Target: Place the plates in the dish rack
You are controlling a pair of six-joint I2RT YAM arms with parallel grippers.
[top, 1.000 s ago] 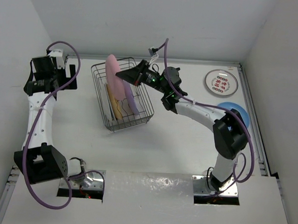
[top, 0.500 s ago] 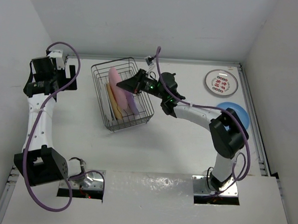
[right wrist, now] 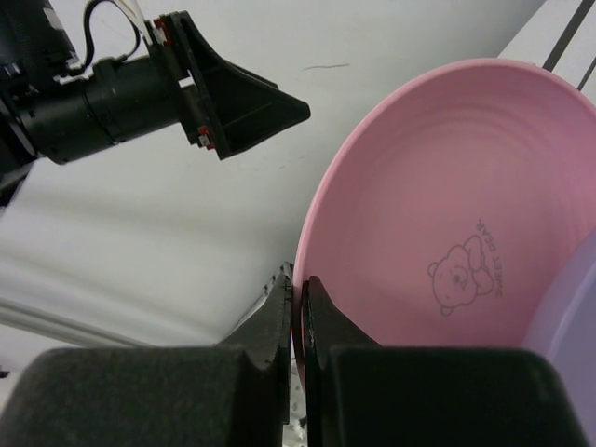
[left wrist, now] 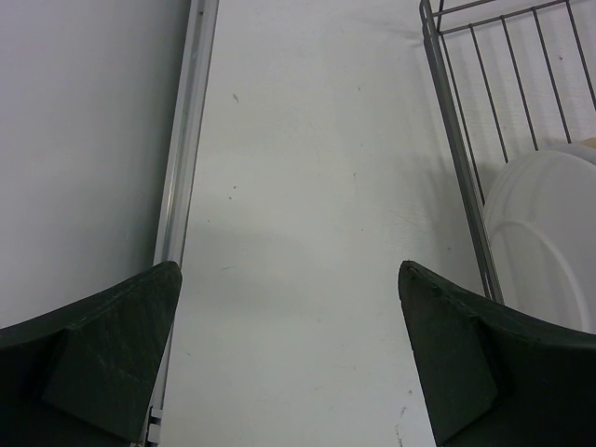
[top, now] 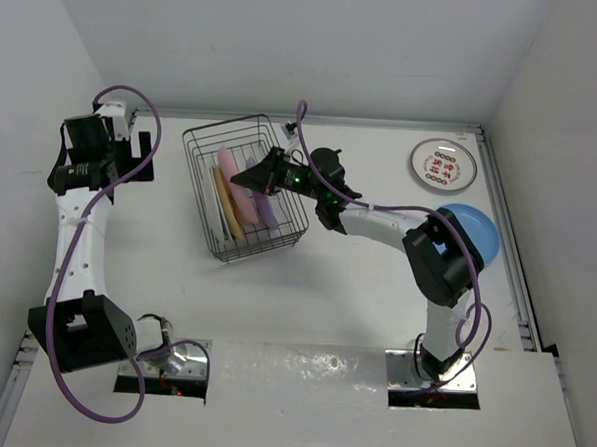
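Note:
The dark wire dish rack (top: 208,144) stands at the back centre-left of the table. My right gripper (top: 257,173) reaches into it from the right, shut on the rim of a pink plate (top: 227,183) that stands on edge inside. In the right wrist view the fingertips (right wrist: 285,284) pinch the pink plate (right wrist: 447,214), which bears a small bear print. A purple plate (top: 267,206) and a yellow plate (top: 235,220) also stand in the rack. A blue plate (top: 480,231) and a printed white plate (top: 443,163) lie on the table at the right. My left gripper (left wrist: 289,270) hangs open over bare table, left of the rack (left wrist: 453,112).
A pale plate (left wrist: 545,233) shows inside the rack's wire side in the left wrist view. A metal rail (left wrist: 183,140) runs along the table's left edge by the wall. My right arm's elbow (top: 439,261) partly covers the blue plate.
My right gripper has carried the pink plate down from above the rack into it, among the other plates. The left arm has not moved.

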